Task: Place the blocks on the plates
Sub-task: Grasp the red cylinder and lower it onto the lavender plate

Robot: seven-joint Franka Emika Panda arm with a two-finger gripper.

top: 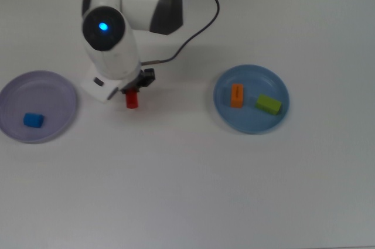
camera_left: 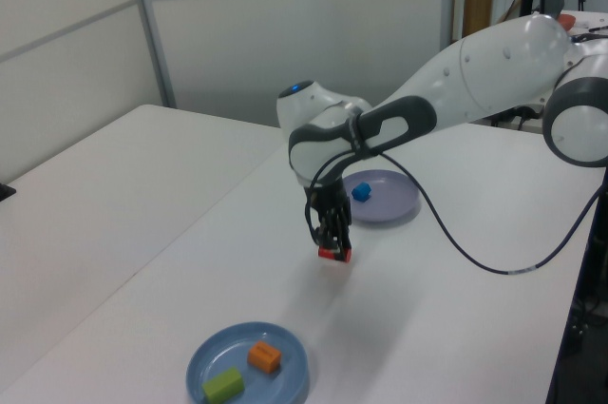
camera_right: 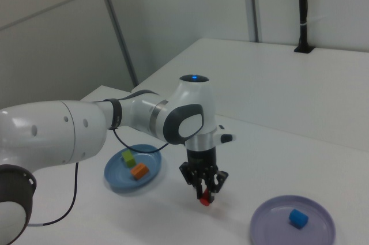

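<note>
— What's the bench like from where you stand?

— One wide white table [top: 193,190], matte and bare across most of its top. Pale panelled walls run behind it in the left view, and a second white table [camera_right: 277,78] stands beyond in the right view, with a dark post at its far edge.

— And the arm?

— The gripper [camera_left: 332,250] points straight down, its fingers pinched on the red cylinder [top: 132,99]. In the right view the cylinder [camera_right: 204,201] hangs at the fingertips, seemingly just clear of the tabletop. A black cable [top: 199,20] loops off the arm across the table.

— Where's everything else?

— The lavender plate [top: 58,88] sits at the top view's left edge, just beside the arm, with the blue cube [top: 33,120] on it. The blue plate [top: 252,123] lies well apart on the top view's right, carrying the orange bar [top: 237,95] and green bar [top: 268,104] side by side, not touching.

— Any room to move?

— Open white surface between the two plates and all along the top view's lower half.
</note>
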